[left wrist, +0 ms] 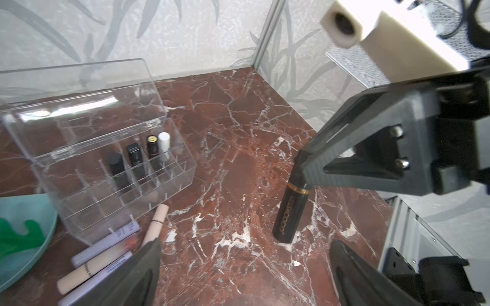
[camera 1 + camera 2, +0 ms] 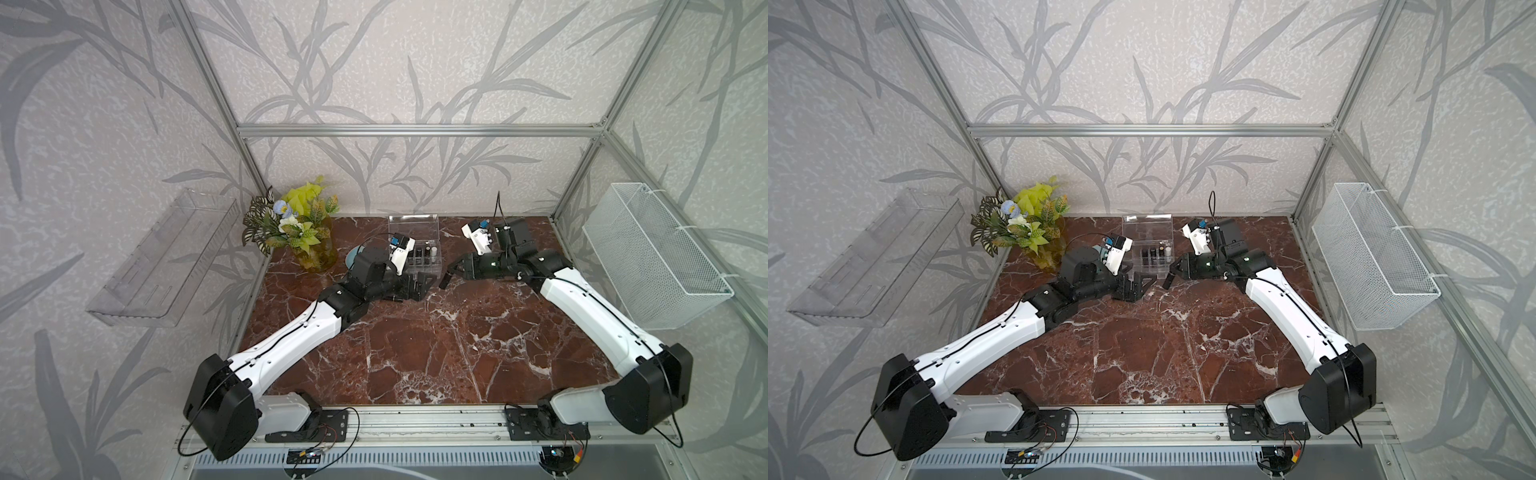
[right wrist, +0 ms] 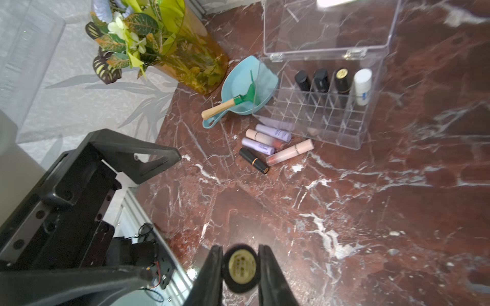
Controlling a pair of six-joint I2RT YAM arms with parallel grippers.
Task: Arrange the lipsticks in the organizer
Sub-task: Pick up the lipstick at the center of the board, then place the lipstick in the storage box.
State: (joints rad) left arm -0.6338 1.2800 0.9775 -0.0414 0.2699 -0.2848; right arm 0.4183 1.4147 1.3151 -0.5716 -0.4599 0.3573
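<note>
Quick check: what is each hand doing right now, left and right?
Left hand: open, holding nothing.
Right hand: closed on a black lipstick with a gold band.

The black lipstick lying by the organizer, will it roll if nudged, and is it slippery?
Probably rolls: the black lipstick is a round tube on its side on the smooth marble table. Its glossy shell looks slippery, though likely rigid.

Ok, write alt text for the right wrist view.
The right gripper, jaws shut, holds a black lipstick with a gold end. Beyond it on the marble table, the open clear organizer holds four upright lipsticks, with more tubes lying beside it.
</note>
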